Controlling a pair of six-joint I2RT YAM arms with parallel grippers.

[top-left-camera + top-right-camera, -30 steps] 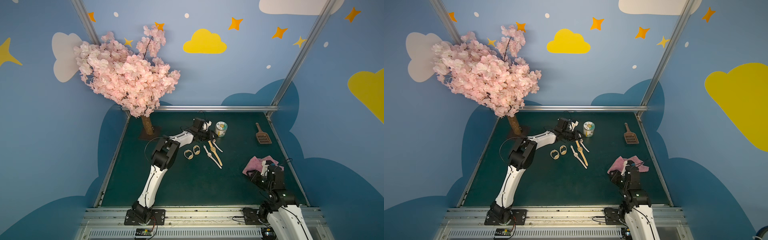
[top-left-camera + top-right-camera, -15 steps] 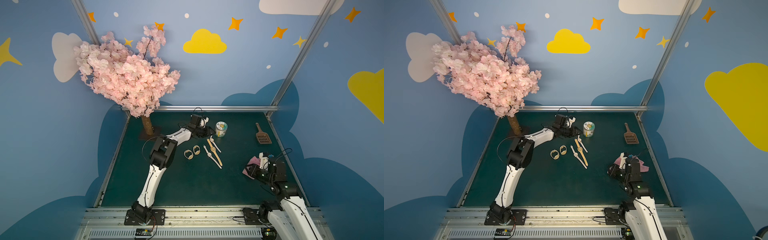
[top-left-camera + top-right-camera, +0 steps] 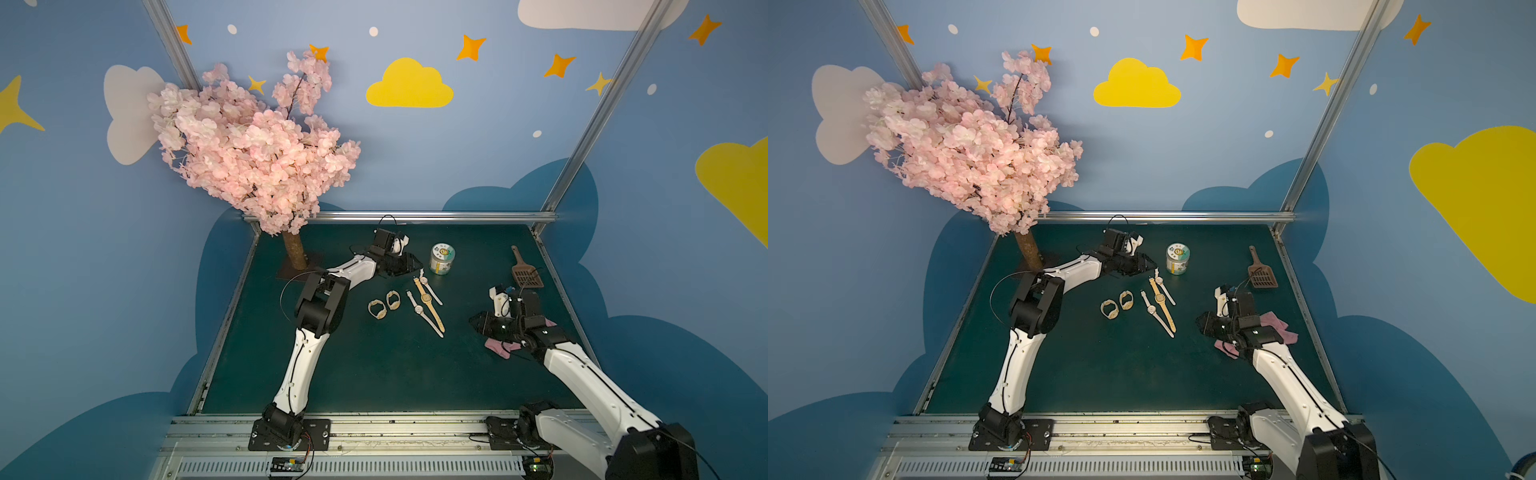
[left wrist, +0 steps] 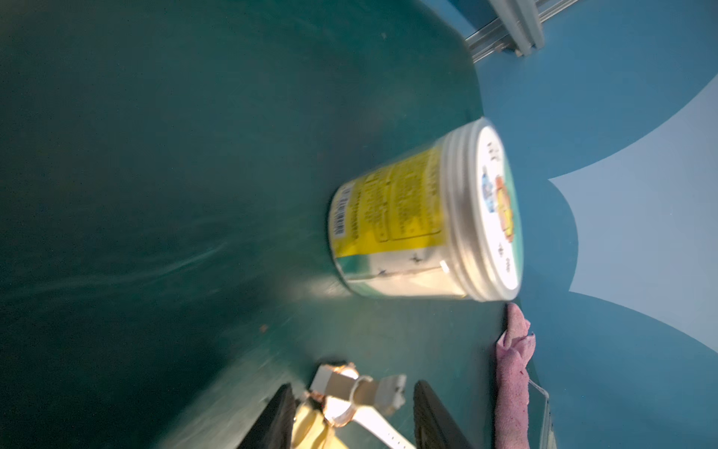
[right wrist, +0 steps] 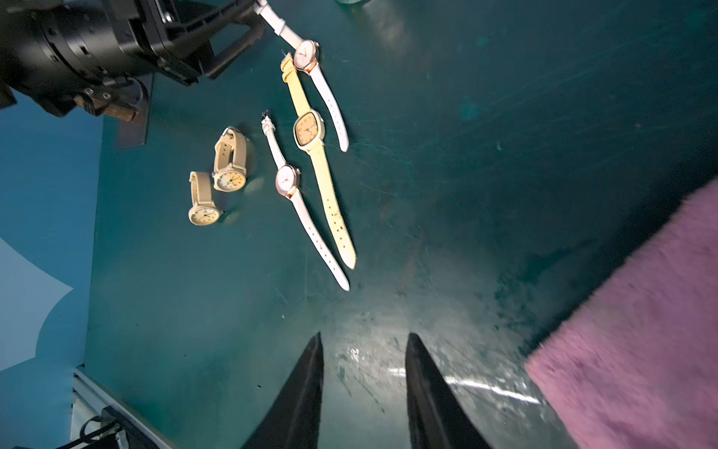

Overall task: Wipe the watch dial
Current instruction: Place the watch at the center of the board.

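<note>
My left gripper (image 4: 352, 386) has spread wider; the white watch (image 5: 330, 105) lies loose between its jaws. My right gripper (image 5: 365, 336) has swung off the cloth (image 5: 641, 330), now just beside it, jaws apart and empty, so I judge wiping hasn't begun. In my left wrist view the dial (image 4: 338, 414) is blurred and cut off. 4 other watches (image 5: 309, 130) lie on the mat.

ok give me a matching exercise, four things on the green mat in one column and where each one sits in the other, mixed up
1 fuzzy pink cloth
2 white-lidded jar with yellow label
3 brown slotted plastic scoop
4 yellow-strap watch with square dial

a between two white-strap watches
b upright, near the left gripper
c lying beside the right gripper
d alone by the edge of the green mat

Pairs: 1-c, 2-b, 3-d, 4-a
</note>
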